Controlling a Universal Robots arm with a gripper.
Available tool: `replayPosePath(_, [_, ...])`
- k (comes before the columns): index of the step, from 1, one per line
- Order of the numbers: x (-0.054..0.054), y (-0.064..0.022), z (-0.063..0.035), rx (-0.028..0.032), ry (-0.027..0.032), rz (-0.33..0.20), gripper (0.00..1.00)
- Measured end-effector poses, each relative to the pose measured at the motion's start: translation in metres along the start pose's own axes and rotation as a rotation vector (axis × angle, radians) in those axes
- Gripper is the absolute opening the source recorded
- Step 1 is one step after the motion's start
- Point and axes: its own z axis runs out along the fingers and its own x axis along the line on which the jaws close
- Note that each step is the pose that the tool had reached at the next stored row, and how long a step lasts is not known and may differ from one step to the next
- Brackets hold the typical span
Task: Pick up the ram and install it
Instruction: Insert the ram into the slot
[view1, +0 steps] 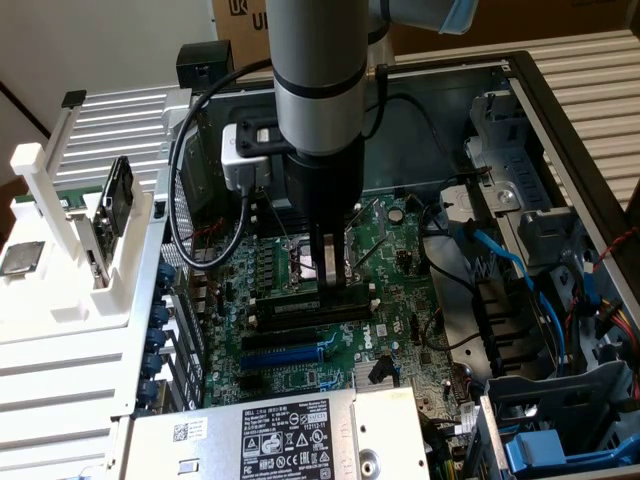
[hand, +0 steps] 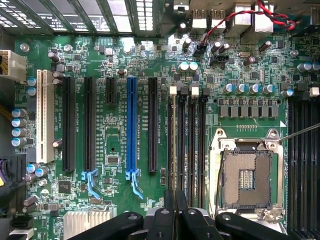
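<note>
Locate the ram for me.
The ram stands on edge mid-motherboard in the exterior view, in the claw, at the memory slots between the blue expansion slot and the CPU socket.

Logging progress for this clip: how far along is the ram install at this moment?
Done: the ram is picked up and sits at the memory slots beside the CPU socket. In hand: the gripper has its jaws pinched on the stick, edge-on along one slot. Left: seating it. Whether it has clicked in cannot be told.
</note>
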Motion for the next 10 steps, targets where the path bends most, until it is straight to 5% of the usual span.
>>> replayPosePath(10, [0.0001,0.0000,0.0017,-0.0007,0.0002,0.000,0.12])
